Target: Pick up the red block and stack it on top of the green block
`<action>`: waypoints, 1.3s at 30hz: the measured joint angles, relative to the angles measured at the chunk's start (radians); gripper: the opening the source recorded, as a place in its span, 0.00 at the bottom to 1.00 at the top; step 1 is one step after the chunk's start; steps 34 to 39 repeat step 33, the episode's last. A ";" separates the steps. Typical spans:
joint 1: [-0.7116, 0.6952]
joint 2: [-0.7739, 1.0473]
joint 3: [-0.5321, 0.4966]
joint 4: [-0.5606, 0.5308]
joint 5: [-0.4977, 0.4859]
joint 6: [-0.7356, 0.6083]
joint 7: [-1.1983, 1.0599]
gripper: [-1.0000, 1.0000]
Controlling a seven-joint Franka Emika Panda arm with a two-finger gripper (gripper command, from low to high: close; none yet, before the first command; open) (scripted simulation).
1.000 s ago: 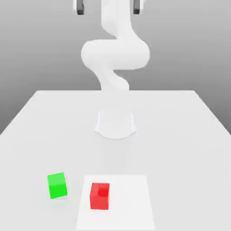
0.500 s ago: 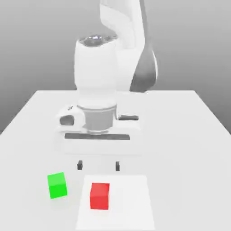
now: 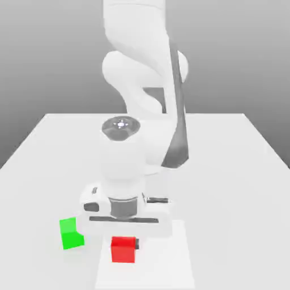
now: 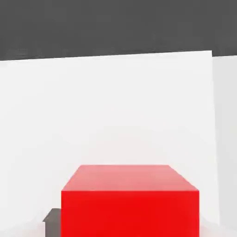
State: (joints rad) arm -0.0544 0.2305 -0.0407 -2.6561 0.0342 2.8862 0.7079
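Exterior view: the gripper (image 3: 123, 242) hangs low over the red block (image 3: 123, 250) near the bench's front edge, one dark fingertip (image 3: 136, 243) showing beside the block; how far the fingers are spread I cannot tell. The block rests on a brighter white sheet (image 3: 170, 266) on the bench (image 3: 238, 170). Just beside it, toward the exterior view's left, sits the green block (image 3: 70, 235), partly covered by the hand. Hand view: the red block (image 4: 130, 203) looms close.

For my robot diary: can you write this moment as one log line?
phase: reaching | gripper: low over small red cube | small green cube: alone on white table | stacked: no
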 joint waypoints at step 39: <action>-0.239 -0.251 -0.128 -0.075 -0.035 -0.175 -0.315 1.00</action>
